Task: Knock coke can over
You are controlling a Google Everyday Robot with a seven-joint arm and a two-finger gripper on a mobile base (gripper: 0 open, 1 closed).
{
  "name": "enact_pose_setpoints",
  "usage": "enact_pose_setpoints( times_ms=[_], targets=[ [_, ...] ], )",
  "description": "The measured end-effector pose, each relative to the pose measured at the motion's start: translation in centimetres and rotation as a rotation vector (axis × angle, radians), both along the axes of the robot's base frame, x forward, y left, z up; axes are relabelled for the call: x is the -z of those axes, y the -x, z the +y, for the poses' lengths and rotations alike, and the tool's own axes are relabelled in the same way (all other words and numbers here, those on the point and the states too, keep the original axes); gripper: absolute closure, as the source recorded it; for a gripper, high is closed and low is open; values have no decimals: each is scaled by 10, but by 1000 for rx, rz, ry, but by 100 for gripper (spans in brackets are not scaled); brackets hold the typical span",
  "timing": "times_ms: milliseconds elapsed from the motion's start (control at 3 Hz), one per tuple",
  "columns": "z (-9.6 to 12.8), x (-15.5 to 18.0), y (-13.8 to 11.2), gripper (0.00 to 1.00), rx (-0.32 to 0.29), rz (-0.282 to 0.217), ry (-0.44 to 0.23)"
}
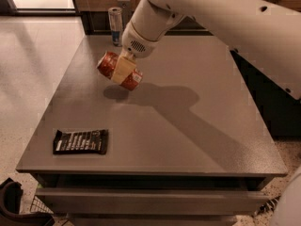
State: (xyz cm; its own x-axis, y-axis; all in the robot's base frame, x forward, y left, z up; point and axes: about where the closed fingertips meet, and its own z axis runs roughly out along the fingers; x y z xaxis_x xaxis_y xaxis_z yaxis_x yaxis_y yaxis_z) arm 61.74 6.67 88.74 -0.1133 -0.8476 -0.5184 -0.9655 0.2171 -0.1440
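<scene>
The red coke can (109, 65) is tipped on its side, held just above the grey table (188, 126) near its back left part. My gripper (122, 71) is shut on the coke can, its pale fingers (123, 68) wrapped across the can's middle. The can's shadow lies on the tabletop right below it. The white arm reaches in from the upper right.
A slim silver-and-blue can (115, 24) stands upright at the table's back left edge, behind the gripper. A black snack wrapper (81, 141) lies flat near the front left corner. A dark counter runs behind the table.
</scene>
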Motion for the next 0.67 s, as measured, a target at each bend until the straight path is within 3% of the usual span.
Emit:
enact_pose_setpoints(
  times_ms=[333, 667],
  targets=[
    [2, 10, 1, 100, -13, 14, 105],
    [3, 16, 3, 100, -30, 28, 158]
  ],
)
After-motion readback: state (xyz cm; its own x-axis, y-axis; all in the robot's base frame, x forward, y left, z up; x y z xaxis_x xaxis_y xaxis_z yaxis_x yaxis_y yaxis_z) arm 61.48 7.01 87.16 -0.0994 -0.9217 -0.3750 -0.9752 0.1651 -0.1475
